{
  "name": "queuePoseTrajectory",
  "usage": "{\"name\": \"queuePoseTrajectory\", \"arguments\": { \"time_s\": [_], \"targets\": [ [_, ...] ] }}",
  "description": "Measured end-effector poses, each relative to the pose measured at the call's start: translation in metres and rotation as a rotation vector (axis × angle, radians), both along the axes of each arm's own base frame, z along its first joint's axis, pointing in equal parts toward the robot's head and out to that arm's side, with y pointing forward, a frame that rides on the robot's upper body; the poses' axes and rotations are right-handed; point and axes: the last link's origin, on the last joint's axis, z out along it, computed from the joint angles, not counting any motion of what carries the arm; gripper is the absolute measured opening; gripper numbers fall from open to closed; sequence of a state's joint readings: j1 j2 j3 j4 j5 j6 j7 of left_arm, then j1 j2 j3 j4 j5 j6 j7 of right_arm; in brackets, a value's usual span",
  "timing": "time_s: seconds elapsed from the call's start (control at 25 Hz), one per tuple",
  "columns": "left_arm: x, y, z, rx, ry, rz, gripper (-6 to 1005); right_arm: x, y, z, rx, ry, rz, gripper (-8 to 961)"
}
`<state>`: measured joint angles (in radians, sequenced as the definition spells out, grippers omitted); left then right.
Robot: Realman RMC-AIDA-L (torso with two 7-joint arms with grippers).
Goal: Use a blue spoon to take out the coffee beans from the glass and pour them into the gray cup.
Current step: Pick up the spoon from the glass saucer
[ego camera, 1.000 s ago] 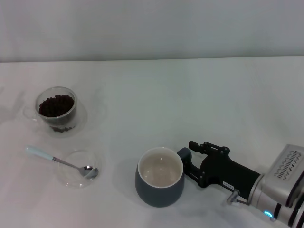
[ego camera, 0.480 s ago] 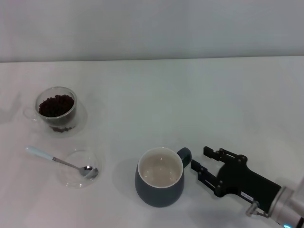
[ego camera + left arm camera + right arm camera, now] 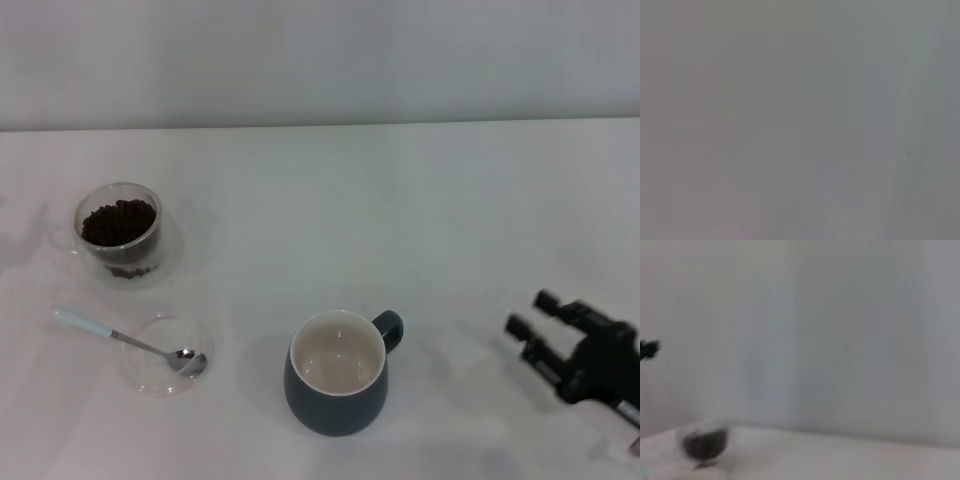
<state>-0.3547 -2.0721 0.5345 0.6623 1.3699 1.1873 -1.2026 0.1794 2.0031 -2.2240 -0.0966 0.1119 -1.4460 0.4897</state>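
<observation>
While the right gripper hangs at the head view's right edge, fingers apart and empty, the gray cup stands well clear of it. The glass holds coffee beans; the blue spoon rests across a clear dish.

Left wrist view: blank grey.

Right wrist view: the glass appears far off.

Gray cup: dark blue-gray, cream inside, upright, loop handle toward the right; glass: clear, squat, upright at far left, filled with dark coffee beans; blue spoon: pale handle, metal bowl resting in a shallow clear dish.
</observation>
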Motion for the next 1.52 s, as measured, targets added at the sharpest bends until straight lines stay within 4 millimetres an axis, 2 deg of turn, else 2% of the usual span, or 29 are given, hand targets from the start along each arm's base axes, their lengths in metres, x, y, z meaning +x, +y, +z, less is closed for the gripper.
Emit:
{"name": "queuePoseTrajectory", "arguments": {
  "time_s": [0.04,0.36,0.72,0.88,1.04,1.4,1.52],
  "targets": [
    [-0.003,-0.003,-0.009,-0.024,-0.02,0.012,646,0.002,0.001,0.006,0.033,0.008,-0.009,509],
    [-0.008,-0.026,-0.03,-0.086,-0.108,-0.011,646,0.011,0.02,0.039,0.155,0.009,-0.034,509],
    [-0.025,-0.081,-0.039,-0.081,-0.352,-0.004,647,0.015,0.056,0.067,0.202,-0.011,-0.048,509],
    [-0.03,-0.096,-0.043,-0.102,-0.505,0.026,648,0.017,0.069,0.072,0.217,-0.031,-0.072,508],
    [-0.034,-0.104,-0.054,-0.151,-0.678,0.083,648,0.016,0.082,0.072,0.222,-0.05,-0.092,508],
    [-0.032,-0.108,-0.083,-0.289,-0.964,0.183,648,0.007,0.108,0.068,0.204,-0.092,-0.094,508],
    [-0.032,-0.108,-0.087,-0.303,-1.002,0.205,648,0.006,0.113,0.067,0.199,-0.102,-0.094,509]
  ]
}}
